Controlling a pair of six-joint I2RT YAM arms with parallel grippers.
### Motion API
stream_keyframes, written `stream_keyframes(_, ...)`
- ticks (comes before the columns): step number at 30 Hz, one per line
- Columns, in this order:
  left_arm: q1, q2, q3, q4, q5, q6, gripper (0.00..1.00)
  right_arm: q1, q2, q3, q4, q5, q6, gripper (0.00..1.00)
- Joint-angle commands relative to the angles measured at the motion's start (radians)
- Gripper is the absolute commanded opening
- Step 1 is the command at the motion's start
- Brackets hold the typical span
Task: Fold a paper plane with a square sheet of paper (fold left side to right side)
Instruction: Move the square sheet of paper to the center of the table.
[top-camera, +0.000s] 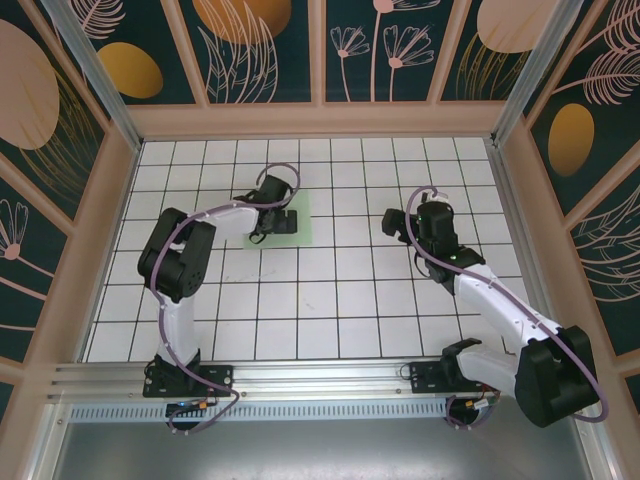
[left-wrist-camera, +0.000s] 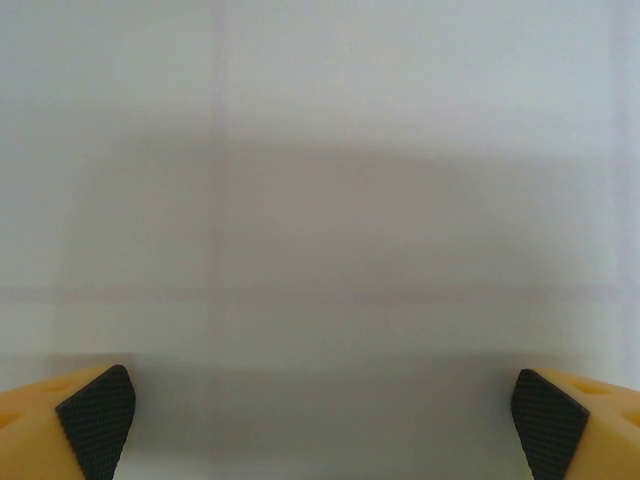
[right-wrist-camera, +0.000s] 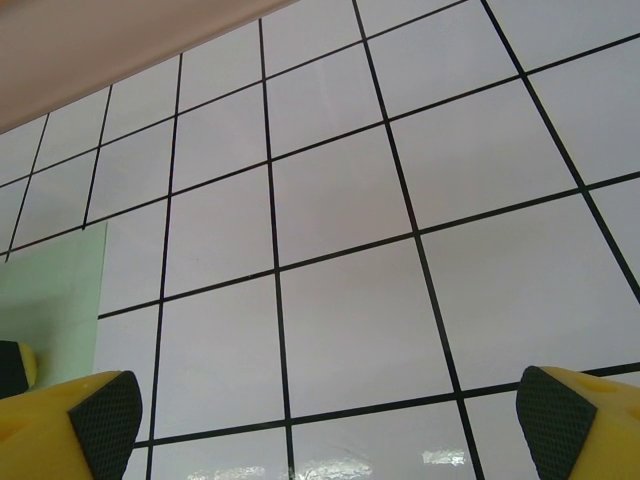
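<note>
- Walls (top-camera: 320, 118): a wooden frame enclosed the work area on three sides. It was the nearest thing to a container here, and held both arms and one loose sheet. No bin or tray was noted.
- Table (top-camera: 350, 310): white tiles (right-wrist-camera: 350, 300) with black grid lines. The lines probably served as a reference for squaring the fold.
- Left arm (top-camera: 190, 250): reached forward and inward to the sheet, so it was judged to be the working arm for lifting the left edge.
- Right arm (top-camera: 500, 310): extended toward table centre and stopped over bare tiles well right of the sheet. It was judged to be waiting, out of the fold's path.
- Sheet (top-camera: 304, 215): pale green, lying flat on the table, left of centre in the far half. No crease could be made out, so the left-to-right fold was judged not yet done. The left wrist view showed the sheet (left-wrist-camera: 320, 200) from close up, with grid lines faintly visible through it. The right wrist view showed its edge (right-wrist-camera: 55, 300) at far left.
- Left gripper (top-camera: 272, 222): low over the sheet with its jaws spread wide (left-wrist-camera: 320, 415), holding nothing. Contact with the paper could not be confirmed.
- Right gripper (top-camera: 393, 222): jaws also wide apart (right-wrist-camera: 320, 415), empty, above the tiles.
- Pads (left-wrist-camera: 95, 415): black and textured, probably for friction on thin paper.
</note>
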Motion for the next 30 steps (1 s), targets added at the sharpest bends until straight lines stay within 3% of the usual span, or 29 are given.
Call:
stream_keyframes(1, -0.079, 0.026, -0.078, -0.073, 0.11, -0.113, 0.98, 0.013, -0.003, -0.001, -0.018, 0.016, 0.022, 0.99)
stream_keyframes(12, -0.271, 0.021, -0.11, -0.064, 0.173, -0.261, 0.98, 0.022, 0.005, -0.027, -0.019, 0.019, 0.035, 0.99)
stream_keyframes(22, -0.272, -0.132, -0.11, -0.069, 0.165, -0.269, 0.98, 0.025, 0.128, 0.036, -0.016, -0.051, 0.042, 0.99)
stream_keyframes(30, -0.221, -0.223, -0.247, 0.032, 0.272, -0.287, 0.98, 0.068, 0.414, 0.252, -0.037, -0.121, 0.038, 0.99)
